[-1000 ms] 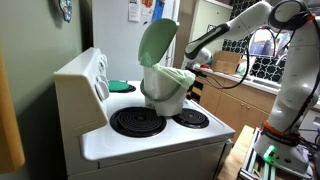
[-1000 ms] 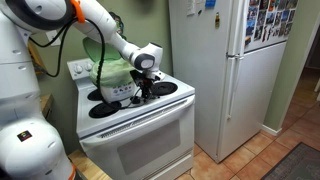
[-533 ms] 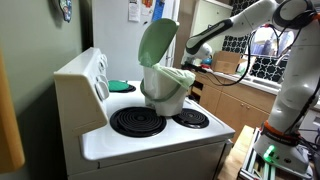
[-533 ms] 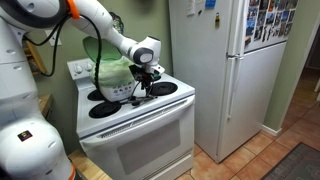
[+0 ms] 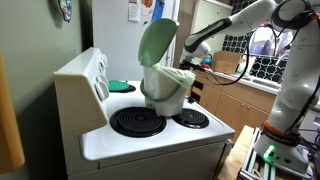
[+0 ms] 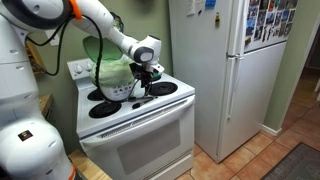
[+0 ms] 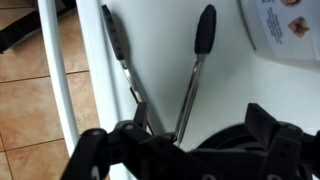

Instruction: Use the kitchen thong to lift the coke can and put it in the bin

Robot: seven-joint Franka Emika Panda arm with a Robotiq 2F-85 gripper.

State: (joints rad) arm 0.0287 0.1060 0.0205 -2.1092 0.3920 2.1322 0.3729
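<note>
The bin (image 5: 163, 92) stands upright on the white stove top (image 5: 150, 143). It's a small white plastic tub with a pale green liner bag bunched over its rim. Its rounded pale green lid (image 5: 157, 42) is tipped up and back, so the mouth stands open. Through the wrist view I see the kitchen tongs (image 7: 204, 32) — two thin metal arms with black tips, splayed well apart over the white surface. They converge toward the bottom edge — where they join is hidden from me.
</note>
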